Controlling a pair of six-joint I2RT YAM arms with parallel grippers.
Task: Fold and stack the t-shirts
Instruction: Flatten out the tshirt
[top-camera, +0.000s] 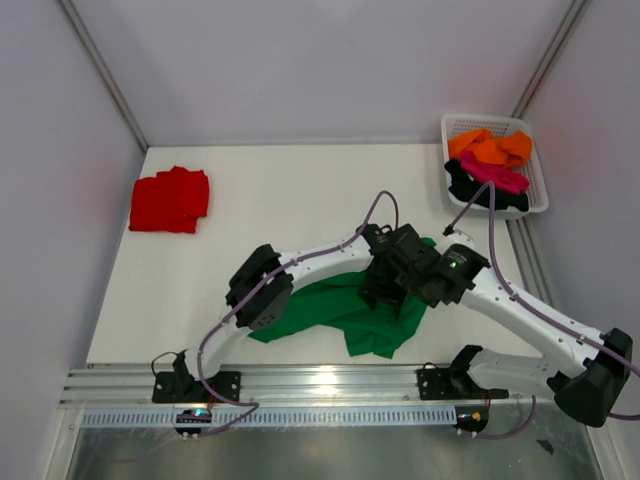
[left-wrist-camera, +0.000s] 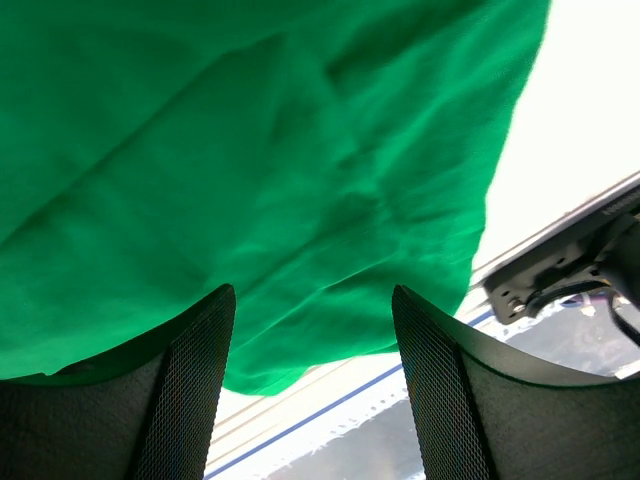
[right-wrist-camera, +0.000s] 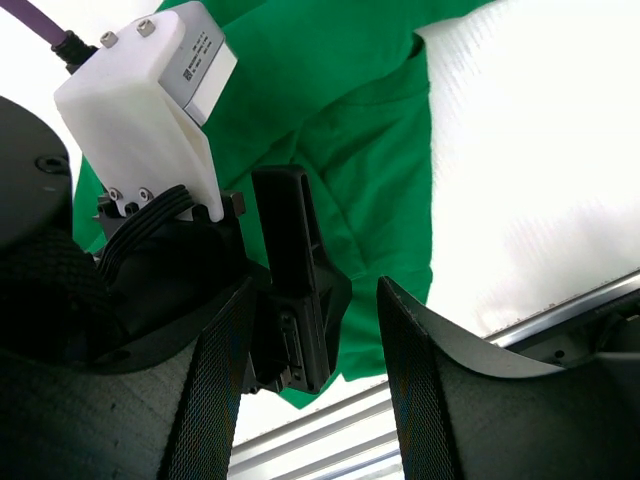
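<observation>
The bright green t-shirt (top-camera: 335, 312) lies crumpled near the table's front edge. It fills the left wrist view (left-wrist-camera: 250, 160) and shows in the right wrist view (right-wrist-camera: 370, 170). My left gripper (top-camera: 378, 288) hangs just above its right part, open and empty (left-wrist-camera: 312, 300). My right gripper (top-camera: 408, 268) is close beside it, open and empty (right-wrist-camera: 315, 290), with the left wrist's white camera housing (right-wrist-camera: 150, 110) right before it. A folded red t-shirt (top-camera: 170, 200) lies at the far left. Orange (top-camera: 490, 147), magenta (top-camera: 493, 172) and black (top-camera: 470, 187) t-shirts sit in the basket.
The white mesh basket (top-camera: 540, 190) stands at the back right corner. An aluminium rail (top-camera: 320, 385) runs along the front edge and shows in the left wrist view (left-wrist-camera: 300, 420). Grey walls close in the table on three sides.
</observation>
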